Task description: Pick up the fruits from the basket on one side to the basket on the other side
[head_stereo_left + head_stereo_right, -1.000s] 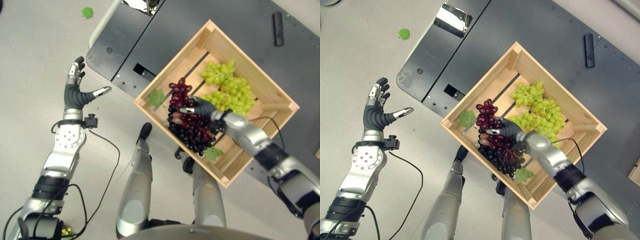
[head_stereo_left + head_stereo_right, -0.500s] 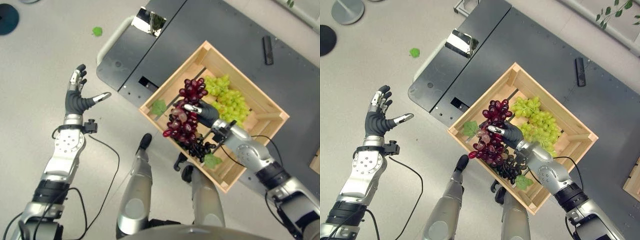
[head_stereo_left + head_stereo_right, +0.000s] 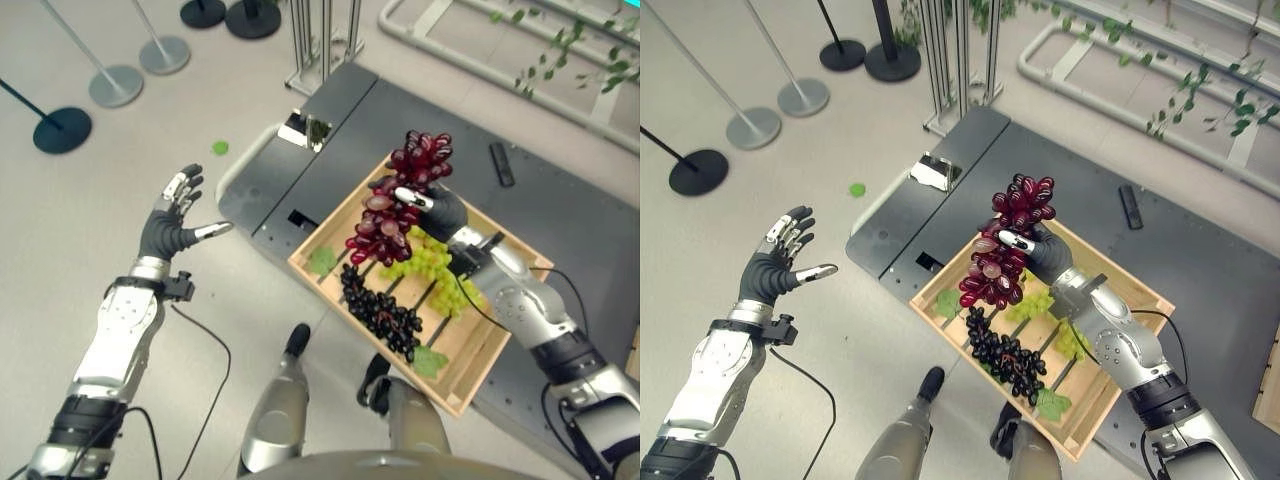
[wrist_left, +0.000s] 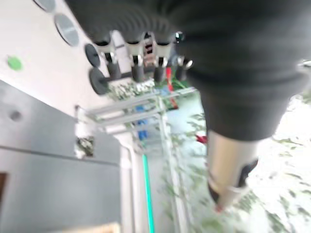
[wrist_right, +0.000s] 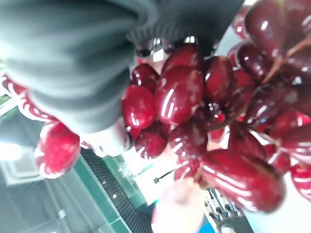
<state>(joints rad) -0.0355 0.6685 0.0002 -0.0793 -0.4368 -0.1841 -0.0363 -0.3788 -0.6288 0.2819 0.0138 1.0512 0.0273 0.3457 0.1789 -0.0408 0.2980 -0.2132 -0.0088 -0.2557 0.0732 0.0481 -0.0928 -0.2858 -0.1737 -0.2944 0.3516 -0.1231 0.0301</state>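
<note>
My right hand [image 3: 437, 207] is shut on a bunch of red grapes [image 3: 392, 204], held up above the wooden crate [image 3: 470, 375]; the same bunch [image 5: 204, 111] shows pressed against that hand's fingers in the right wrist view. In the crate lie a dark purple bunch [image 3: 380, 311], green grapes [image 3: 435, 270] and two green leaves [image 3: 322, 261]. My left hand [image 3: 170, 222] hangs over the floor far to the left, open with fingers spread and nothing in it [image 4: 136, 63].
The crate sits on a dark grey platform [image 3: 330, 130] with a small black bar [image 3: 501, 163] on it. Round stand bases [image 3: 62, 130] and a metal frame [image 3: 1120, 70] stand on the floor behind. A green leaf [image 3: 220, 147] lies on the floor.
The right hand has lifted the red grapes higher out of the crate. The camera has tilted up, so more of the floor behind shows. The left hand stays spread.
</note>
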